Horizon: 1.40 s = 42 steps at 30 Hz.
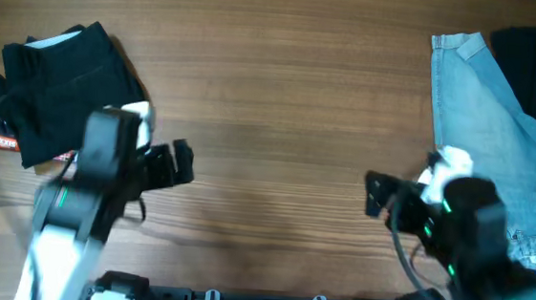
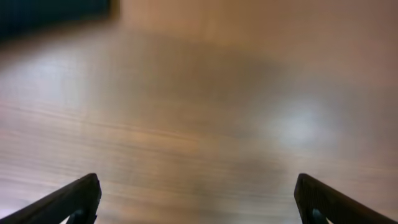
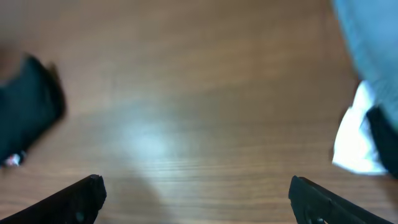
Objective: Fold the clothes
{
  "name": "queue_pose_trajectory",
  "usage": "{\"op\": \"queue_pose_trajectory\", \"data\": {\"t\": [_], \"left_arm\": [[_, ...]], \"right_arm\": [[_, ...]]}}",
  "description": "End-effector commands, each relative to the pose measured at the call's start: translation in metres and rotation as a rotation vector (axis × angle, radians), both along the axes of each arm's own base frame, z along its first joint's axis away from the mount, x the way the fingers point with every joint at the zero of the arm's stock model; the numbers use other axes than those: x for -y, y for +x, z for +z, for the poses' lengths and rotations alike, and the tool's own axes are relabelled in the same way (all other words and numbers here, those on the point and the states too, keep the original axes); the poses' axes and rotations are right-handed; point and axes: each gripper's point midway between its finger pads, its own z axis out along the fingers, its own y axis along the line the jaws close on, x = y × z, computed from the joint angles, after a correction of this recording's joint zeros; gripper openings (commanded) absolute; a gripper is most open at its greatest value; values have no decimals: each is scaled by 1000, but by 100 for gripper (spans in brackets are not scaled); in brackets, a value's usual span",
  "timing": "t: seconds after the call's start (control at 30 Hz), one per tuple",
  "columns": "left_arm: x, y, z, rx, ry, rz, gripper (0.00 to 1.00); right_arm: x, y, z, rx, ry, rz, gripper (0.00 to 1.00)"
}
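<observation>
Hovering over the wooden table (image 1: 282, 94), both claws are spread wide and empty. The left gripper (image 1: 179, 162) sits just beside the black garment (image 1: 63, 81), bundled at the left side; the right gripper (image 1: 375, 195) is near the light-blue denim (image 1: 485, 129), which lies beside another dark garment (image 1: 534, 61). All will likely be limp and light, the denim stiffer; pinching a hem or waistband corner looks surest.
</observation>
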Motion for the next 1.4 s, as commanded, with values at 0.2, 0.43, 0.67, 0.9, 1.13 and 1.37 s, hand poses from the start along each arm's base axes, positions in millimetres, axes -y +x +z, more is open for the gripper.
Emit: {"op": "queue_pose_trajectory", "data": {"t": [0.2,0.43,0.67,0.9,1.13,1.37], "left_arm": [[-5,-27,50,316,-58,22,100],[-5,-27,50,316,-58,22,100],[-5,-27,50,316,-58,22,100],[-5,-27,50,316,-58,22,100],[-5,-27,50,316,-58,22,100],[-5,-27,50,316,-58,22,100]], "right_arm": [[7,-17,-14,-58,110,-122,100],[7,-17,-14,-64,129,-140,100],[13,-16,-15,-36,63,-122,100],[-5,1,-14,498,-66,177,100],[11,15,6,872,-317,173,100],[17,34,-51,845,-414,161,100]]}}
